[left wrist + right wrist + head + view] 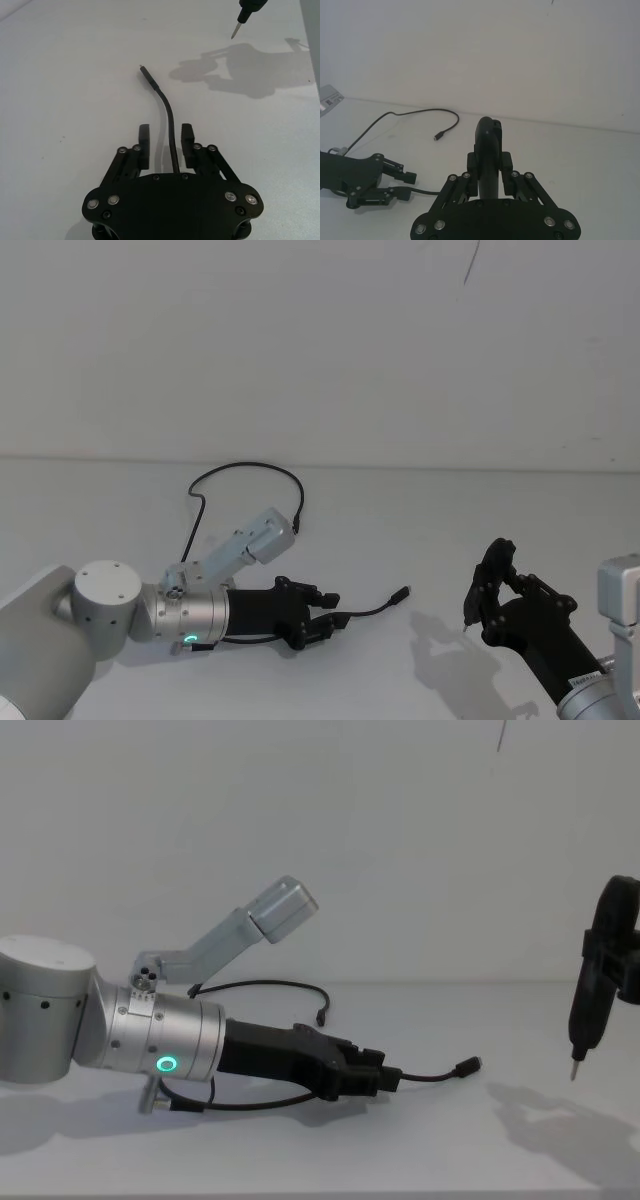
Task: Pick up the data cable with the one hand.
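Tabletop [450, 530], wall [320, 340] white | data cable [167, 107] inside left claw [165, 129], seemingly ungripped

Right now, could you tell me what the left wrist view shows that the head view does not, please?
The left wrist view adds: the left gripper is open, the data cable running between its fingers with a gap on each side. The head view adds: the cable's far loop curving behind the left arm to its second plug, the arm's green ring light, and the right gripper holding the pen-shaped tool. Shared: the cable's near plug on the table ahead of the left gripper, and the tool's metal tip.
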